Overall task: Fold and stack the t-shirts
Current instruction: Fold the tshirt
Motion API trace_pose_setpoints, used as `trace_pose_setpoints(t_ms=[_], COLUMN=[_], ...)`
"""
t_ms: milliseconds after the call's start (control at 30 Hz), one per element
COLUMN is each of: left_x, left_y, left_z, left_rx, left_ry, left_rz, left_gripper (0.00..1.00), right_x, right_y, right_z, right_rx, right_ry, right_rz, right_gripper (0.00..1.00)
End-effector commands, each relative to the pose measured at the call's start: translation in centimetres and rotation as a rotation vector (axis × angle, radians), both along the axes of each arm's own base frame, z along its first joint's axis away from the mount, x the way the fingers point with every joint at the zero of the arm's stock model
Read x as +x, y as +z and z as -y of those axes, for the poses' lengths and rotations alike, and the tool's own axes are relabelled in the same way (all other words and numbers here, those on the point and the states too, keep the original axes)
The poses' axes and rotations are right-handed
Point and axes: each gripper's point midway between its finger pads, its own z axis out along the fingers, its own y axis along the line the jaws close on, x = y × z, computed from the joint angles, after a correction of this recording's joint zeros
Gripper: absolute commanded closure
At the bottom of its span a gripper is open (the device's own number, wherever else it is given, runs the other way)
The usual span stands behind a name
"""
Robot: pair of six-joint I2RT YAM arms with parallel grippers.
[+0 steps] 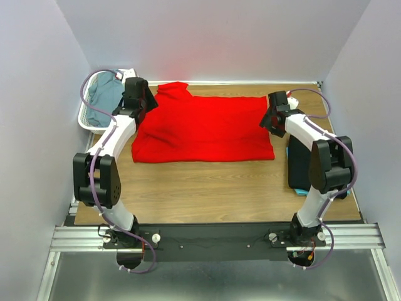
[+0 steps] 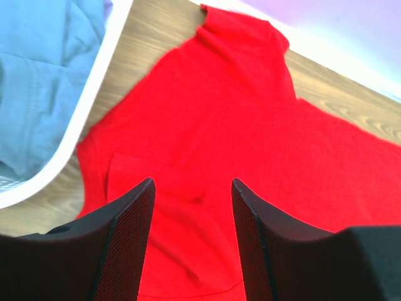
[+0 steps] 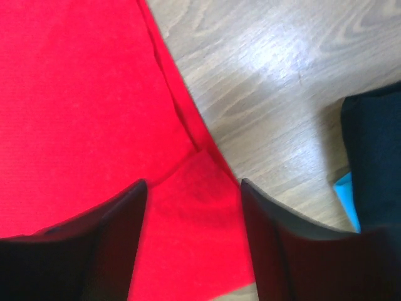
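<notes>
We see the wooden table [image 1: 207, 188] spreading beneath both sets of jaws. The red t-shirt [image 1: 203, 132] lies flat on it, reaching from under the left gripper [image 2: 192, 188] across to under the right gripper [image 3: 193, 188]. One sleeve stretches ahead of the left jaws toward the back wall.

To the outer side of the left jaws stands the white basket [image 1: 84, 119], its rim just beside the red cloth. The grey-blue t-shirt [image 2: 37, 75] is bunched inside it.

To the outer side of the right jaws lies the black t-shirt [image 1: 299, 166], apart from the red one with bare wood between them. A sliver of the teal t-shirt [image 3: 346, 200] peeks out from under its edge.

We find the left jaws spread wide and grasping nothing, with red cloth filling the gap between them. The right jaws are likewise released. The red shirt's side edge runs between them, and a small folded flap of it lies in the gap. We cannot tell whether the right pair of tips touches the cloth.
</notes>
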Motion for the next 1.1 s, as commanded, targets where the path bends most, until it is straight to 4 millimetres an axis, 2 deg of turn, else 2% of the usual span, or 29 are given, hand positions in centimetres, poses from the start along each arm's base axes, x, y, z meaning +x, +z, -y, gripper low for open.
trace_pose_setpoints(t_ms=[0,33,100,133,167,200,233,267,300,333,400,467,533,667,967,1067], left_x=[-1.7,-3.1,-4.9,-6.6,-7.5,-8.3,-9.8,-10.6,-11.2,-12.5,-14.1,-14.9,-15.6,-15.8,-16.6,-16.6], left_y=[2.4,1.9,1.0,-1.5,-1.1,-1.8,-3.4,-4.1,-4.8,-6.2,-8.0,-8.4,-9.6,-10.7,-13.3,-13.9], left_z=[-2.2,-2.3,-2.5,-2.5,-2.6,-2.6,-2.5,-2.4,-2.1,-2.0,-1.4,-1.2,-1.5,-2.0,-3.0,-3.5], left_rx=[0.013,-0.01,-0.044,-0.049,-0.082,-0.091,-0.098,-0.108,-0.132,-0.141,-0.171,-0.173,-0.175,-0.142,-0.11,-0.104], left_ry=[0.117,0.138,0.173,0.18,0.205,0.217,0.22,0.225,0.232,0.238,0.252,0.27,0.294,0.31,0.378,0.397], left_rz=[0.015,0.006,-0.005,-0.051,-0.026,-0.037,-0.061,-0.074,-0.085,-0.113,-0.146,-0.141,-0.161,-0.195,-0.256,-0.259], left_gripper=[0.4,0.4,0.4,0.4,0.41,0.46,0.47,0.48,0.48,0.5,0.52,0.52,0.53,0.53,0.53,0.53], right_x=[0.1,-0.3,-1.5,-2.7,-3.4,-4.1,-5.6,-6.2,-6.9,-8.2,-9.3,-10.2,-10.3,-10.6,-12.9,-12.8], right_y=[2.7,3.6,3.4,2.5,2.8,2.5,1.4,1.2,1.3,0.3,0.1,-0.9,-1.2,-2.1,-4.0,-4.2], right_z=[-0.3,-0.7,-1.5,-2.5,-3.0,-3.4,-4.6,-5.0,-5.4,-5.7,-5.7,-5.3,-5.1,-4.6,-3.0,-2.5], right_rx=[0.017,0.04,0.078,0.087,0.084,0.078,0.081,0.089,0.094,0.098,0.114,0.113,0.106,0.08,0.049,0.038], right_ry=[0.045,0.068,0.093,0.118,0.131,0.143,0.163,0.169,0.175,0.169,0.15,0.13,0.118,0.105,0.062,0.049], right_rz=[0.057,0.073,0.064,0.038,0.046,0.036,0.007,0.0,0.003,-0.018,-0.019,-0.032,-0.035,-0.056,-0.104,-0.108], right_gripper=[0.28,0.28,0.27,0.27,0.27,0.27,0.27,0.27,0.27,0.27,0.28,0.3,0.3,0.34,0.34,0.34])
